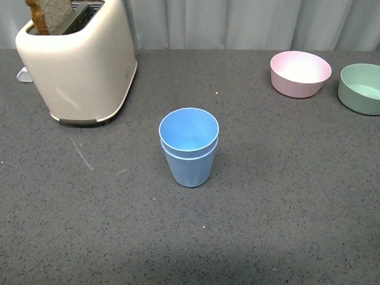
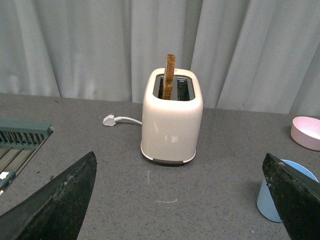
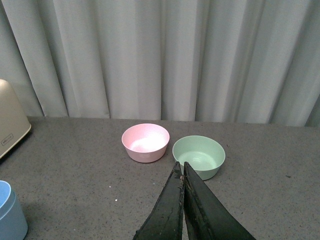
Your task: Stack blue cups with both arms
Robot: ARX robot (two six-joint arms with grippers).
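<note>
In the upper left of the front view a cream-coloured, rounded two-slot toaster (image 1: 80, 62) stands on the dark grey speckled worktop (image 1: 296, 194), with a slice of brown bread (image 1: 48, 11) sticking up out of one slot; a small white plug (image 1: 23, 75) peeks out just behind its left side, and pale grey pleated curtains (image 1: 253, 12) hang along the back edge. Near the middle of that frame, a little below centre, sit the two light blue tapered plastic cups (image 1: 190, 147), upright and already nested one inside the other, the inner rim riding just above the outer one, with faint ridges near the base; they stand well apart from everything else. In the upper right a pale pink round plastic bowl (image 1: 300, 73) and, just beside it at the frame's right edge, a sage green round plastic bowl (image 1: 367, 88) rest open side up, close together but not touching. Neither arm shows in the front view. In the left wrist view the left claw (image 2: 182, 200) is spread wide, its two black fingers at opposite lower corners of the frame with nothing between them, facing the toaster, and a slatted green rack (image 2: 20, 137) shows at the left edge. In the right wrist view the right claw (image 3: 183, 172) is pressed fully together, empty, its tips pointing toward the two bowls.
</note>
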